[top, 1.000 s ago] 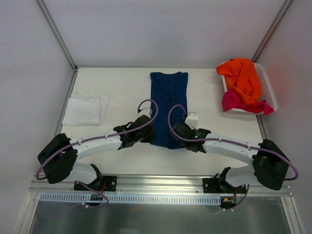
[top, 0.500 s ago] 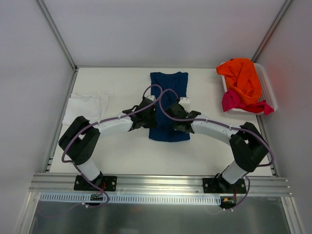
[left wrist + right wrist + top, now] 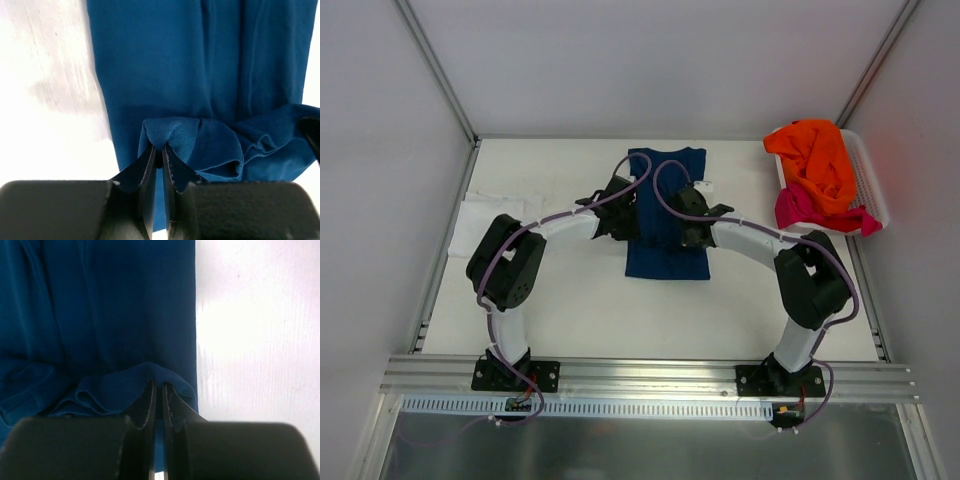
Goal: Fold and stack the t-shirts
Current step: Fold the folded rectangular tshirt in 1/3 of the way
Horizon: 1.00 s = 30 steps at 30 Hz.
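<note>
I look from the left side first. A white t-shirt (image 3: 495, 222) lies folded flat on the table (image 3: 570, 310), close to the left edge. Nothing is touching it.

Next comes my left arm. It bends up and over toward the middle of the table. The left gripper (image 3: 158, 149) is pinched tight on the left edge of the navy blue t-shirt (image 3: 665, 258). In the left wrist view, a small peak of blue cloth sits right between the two fingertips, and the jaws are almost together.

The navy blue t-shirt is in the middle of the table. It lies long and narrow, with one end near the far wall and the other end toward the arms. It looks smooth at the far end. Where the grippers are, the cloth is bunched up into a soft, wrinkly fold that runs from one gripper across to the other.

Then comes my right arm, bent the same way from the other side. The right gripper (image 3: 158, 386) is clamped on the right edge of the navy blue t-shirt. In the right wrist view, I see a little hump of blue cloth caught between its fingertips, with bare white table just beside it.

Far to the right, a white basket (image 3: 873, 195) sits in the far corner. An orange t-shirt (image 3: 815, 160) is heaped in it. A pink t-shirt (image 3: 798, 208) lies under the orange one and hangs over the near rim.
</note>
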Available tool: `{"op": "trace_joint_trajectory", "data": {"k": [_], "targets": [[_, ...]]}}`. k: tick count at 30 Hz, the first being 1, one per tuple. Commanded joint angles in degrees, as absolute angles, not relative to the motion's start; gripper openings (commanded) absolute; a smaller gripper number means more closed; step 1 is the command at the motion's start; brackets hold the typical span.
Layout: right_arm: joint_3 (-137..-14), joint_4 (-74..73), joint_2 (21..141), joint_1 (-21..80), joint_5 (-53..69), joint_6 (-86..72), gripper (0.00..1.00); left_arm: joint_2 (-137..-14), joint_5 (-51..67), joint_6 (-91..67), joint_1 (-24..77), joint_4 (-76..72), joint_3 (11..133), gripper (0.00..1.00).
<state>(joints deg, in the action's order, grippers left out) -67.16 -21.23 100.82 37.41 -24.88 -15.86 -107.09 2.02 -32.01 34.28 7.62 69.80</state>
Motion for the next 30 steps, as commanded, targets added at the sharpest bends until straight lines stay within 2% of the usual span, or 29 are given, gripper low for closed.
{"op": "trace_joint_trajectory", "data": {"k": [1, 17, 26, 28, 30], "targets": [[-71.71, -20.3, 102.48, 35.34, -23.03, -13.27, 0.0, -109.07, 4.39, -30.32, 32.87, 9.75, 74.17, 0.07], [-84.37, -21.35, 111.17, 30.24, -18.28, -8.35, 0.01, -115.13, 6.59, -28.74, 29.53, 13.36, 86.12, 0.07], [-88.24, -21.27, 115.66, 28.04, -16.96, -7.74, 0.01, -118.47, 6.15, -29.27, 28.39, 14.85, 88.15, 0.06], [-89.21, -21.36, 116.36, 27.77, -17.49, -7.38, 0.0, -119.0, 5.98, -29.44, 28.13, 15.03, 88.24, 0.15], [-90.0, -21.27, 117.24, 27.34, -18.36, -7.03, 0.13, -119.18, 4.23, -29.71, 27.77, 15.03, 88.33, 0.25]]}}
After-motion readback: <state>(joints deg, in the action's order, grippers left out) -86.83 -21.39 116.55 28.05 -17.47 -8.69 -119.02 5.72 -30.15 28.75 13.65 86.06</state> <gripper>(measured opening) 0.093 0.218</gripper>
